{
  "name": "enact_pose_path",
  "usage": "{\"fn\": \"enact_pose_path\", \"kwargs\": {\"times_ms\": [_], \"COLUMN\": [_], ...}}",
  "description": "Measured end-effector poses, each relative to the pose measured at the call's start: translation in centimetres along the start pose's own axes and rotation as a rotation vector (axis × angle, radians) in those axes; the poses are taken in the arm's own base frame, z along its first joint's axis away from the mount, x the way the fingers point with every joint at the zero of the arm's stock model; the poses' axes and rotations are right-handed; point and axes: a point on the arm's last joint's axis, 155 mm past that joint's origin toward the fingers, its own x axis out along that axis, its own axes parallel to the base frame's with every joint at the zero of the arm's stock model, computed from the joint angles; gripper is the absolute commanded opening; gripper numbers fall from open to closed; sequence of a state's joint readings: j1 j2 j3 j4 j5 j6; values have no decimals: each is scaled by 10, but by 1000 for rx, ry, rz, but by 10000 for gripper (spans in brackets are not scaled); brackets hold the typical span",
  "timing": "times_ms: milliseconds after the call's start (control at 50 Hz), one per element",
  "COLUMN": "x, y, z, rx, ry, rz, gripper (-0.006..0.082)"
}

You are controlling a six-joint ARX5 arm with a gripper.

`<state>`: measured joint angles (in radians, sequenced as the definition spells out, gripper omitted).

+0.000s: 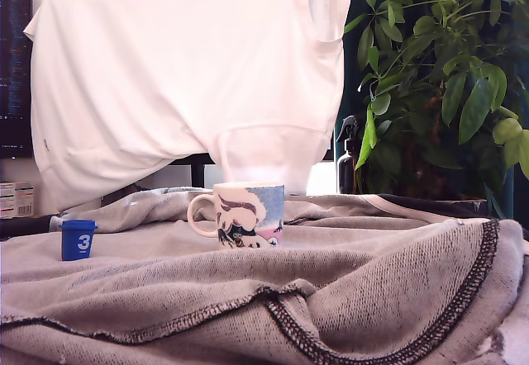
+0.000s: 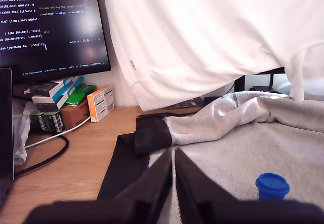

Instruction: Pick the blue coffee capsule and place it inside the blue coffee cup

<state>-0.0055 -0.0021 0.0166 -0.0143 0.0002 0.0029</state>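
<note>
Blue coffee capsule (image 1: 78,240) upright on grey sweatshirt fabric (image 1: 347,282), wide rim up, white "3" facing exterior camera; well apart from blue coffee cup (image 1: 243,215), toward exterior view's left of it. Cup upright, mouth open upward, loop handle pointing toward capsule side. Gripper (image 2: 173,171) absent from exterior view; seen only in wrist view, well above the fabric, dark fingers (image 2: 195,183) pressed together with no visible gap, clenched on nothing. Capsule (image 2: 272,185) near the fingers, offset to one side and slightly ahead, not touching, not between them. Capsule's long axis vertical, so approach judged best from above with fingers spread across the rim. Coming move judged: spread fingers first, shift sideways toward capsule until centred over it, then descend. Soft, wrinkled fabric underneath may let capsule tip if nudged off-centre. Task not yet begun: capsule ungrasped, nothing seen in the cup.
</note>
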Motion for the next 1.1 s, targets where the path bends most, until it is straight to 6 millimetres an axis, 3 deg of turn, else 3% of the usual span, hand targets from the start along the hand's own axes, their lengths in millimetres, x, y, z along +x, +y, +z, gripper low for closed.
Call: {"fn": "enact_pose_path", "kwargs": {"times_ms": [380,480,720,900,1000,1100], "x": [0,-2,-12,-17,-16,-11], "y": [-11,-14,-48,-65,-73,-78], "z": [8,20,46,48,41,28], "rx": [-89,-162,-277,-297,-305,-318], "ry": [-36,-79,-152,-145,-112,-48], "rz": [-87,-109,-314,-393,-420,-427], "gripper": [-17,-9,-8,-4,72,212]}}
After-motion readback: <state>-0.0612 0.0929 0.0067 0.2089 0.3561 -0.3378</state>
